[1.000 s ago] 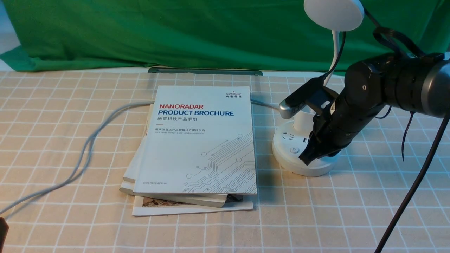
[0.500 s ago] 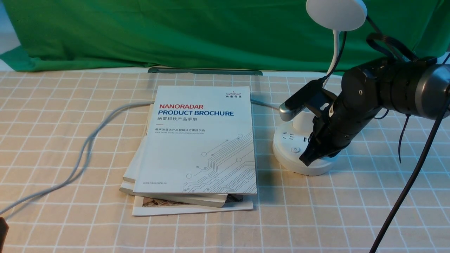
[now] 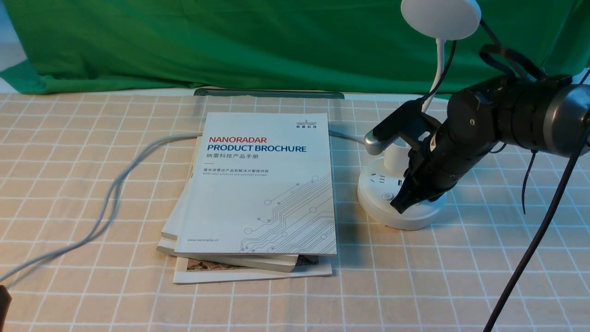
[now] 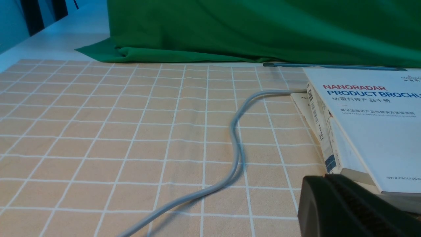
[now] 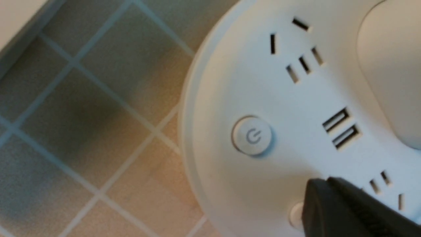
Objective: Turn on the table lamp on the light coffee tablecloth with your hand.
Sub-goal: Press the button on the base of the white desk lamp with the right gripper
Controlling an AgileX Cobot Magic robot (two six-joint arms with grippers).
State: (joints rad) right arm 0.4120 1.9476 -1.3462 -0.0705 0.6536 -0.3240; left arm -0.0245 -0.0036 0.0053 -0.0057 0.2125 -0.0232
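My right hand point(image 3: 399, 206), jaws pinched shut, hovers over the table lamp point(image 3: 374, 210) base. The power button point(image 5: 251, 135) lies just to its left, toward the brochures point(image 3: 262, 184).

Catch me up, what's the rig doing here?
The right pincer is shut and angled down onto the table lamp's round base, its tip over a small button beside the power button. The lamp head shows no glow, so it looks unlit. The left pincer hangs well above the checked tablecloth near the brochure stack, idle.
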